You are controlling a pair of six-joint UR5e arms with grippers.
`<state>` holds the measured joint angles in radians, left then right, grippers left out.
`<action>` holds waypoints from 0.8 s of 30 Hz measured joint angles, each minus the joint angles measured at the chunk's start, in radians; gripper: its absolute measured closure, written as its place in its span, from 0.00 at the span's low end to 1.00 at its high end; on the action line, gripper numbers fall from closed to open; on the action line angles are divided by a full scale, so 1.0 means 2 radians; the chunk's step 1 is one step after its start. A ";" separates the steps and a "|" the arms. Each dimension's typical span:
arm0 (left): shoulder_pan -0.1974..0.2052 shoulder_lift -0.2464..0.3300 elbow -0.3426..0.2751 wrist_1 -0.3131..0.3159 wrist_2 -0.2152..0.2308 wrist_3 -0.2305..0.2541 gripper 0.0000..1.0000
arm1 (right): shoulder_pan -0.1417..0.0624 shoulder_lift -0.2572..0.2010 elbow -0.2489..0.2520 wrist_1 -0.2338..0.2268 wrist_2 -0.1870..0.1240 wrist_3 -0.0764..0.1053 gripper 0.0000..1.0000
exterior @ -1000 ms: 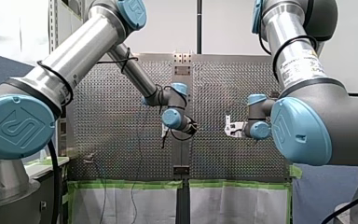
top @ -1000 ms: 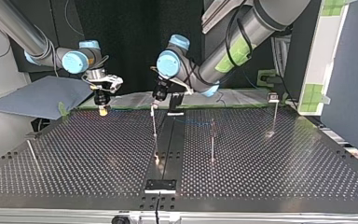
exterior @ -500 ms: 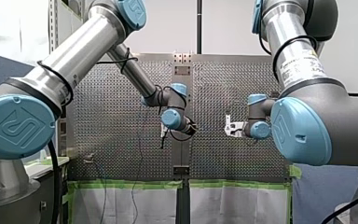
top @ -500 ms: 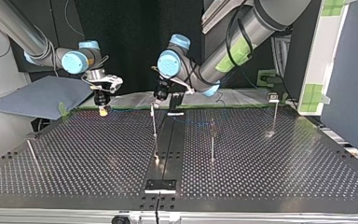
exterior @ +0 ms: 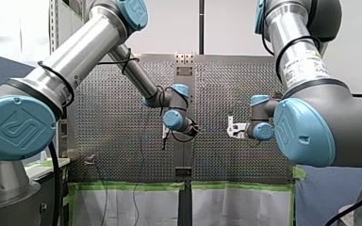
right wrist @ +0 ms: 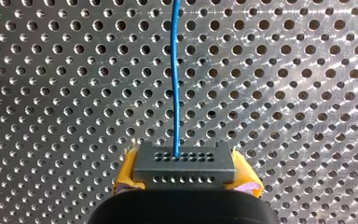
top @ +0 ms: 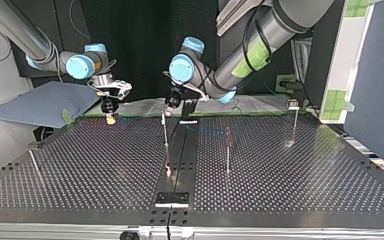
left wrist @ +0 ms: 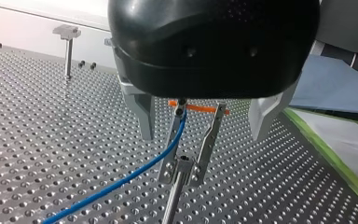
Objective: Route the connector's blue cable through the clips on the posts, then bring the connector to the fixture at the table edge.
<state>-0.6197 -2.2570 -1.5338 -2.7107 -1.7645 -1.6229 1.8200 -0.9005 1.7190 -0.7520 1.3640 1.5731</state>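
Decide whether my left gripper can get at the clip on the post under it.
Probably yes: left gripper is open, fingers either side of the clip; only the blue cable and something orange are there.

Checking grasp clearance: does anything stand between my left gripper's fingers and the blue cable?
Yes: the clip on its post sits between the left gripper's open fingers, and the blue cable runs up along one of its two metal arms.

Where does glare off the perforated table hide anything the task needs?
Top view: a bright spot on the table at the centre post's foot. Right wrist view: ringed highlights beside the blue cable, which reads clear into the connector. Front view: the cable shows as a thin dark line, not hidden by glare.
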 joint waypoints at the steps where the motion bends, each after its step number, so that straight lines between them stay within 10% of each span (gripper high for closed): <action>1: 0.000 0.000 0.000 0.000 0.000 0.000 0.00 | 0.000 0.000 0.000 0.000 0.000 0.000 1.00; 24: -0.013 0.046 -0.033 -0.016 -0.020 -0.004 0.00 | 0.002 0.001 0.000 0.006 0.000 0.001 1.00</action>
<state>-0.6463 -2.1647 -1.5997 -2.7423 -1.8043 -1.6300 1.8244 -0.8990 1.7191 -0.7394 1.3642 1.5741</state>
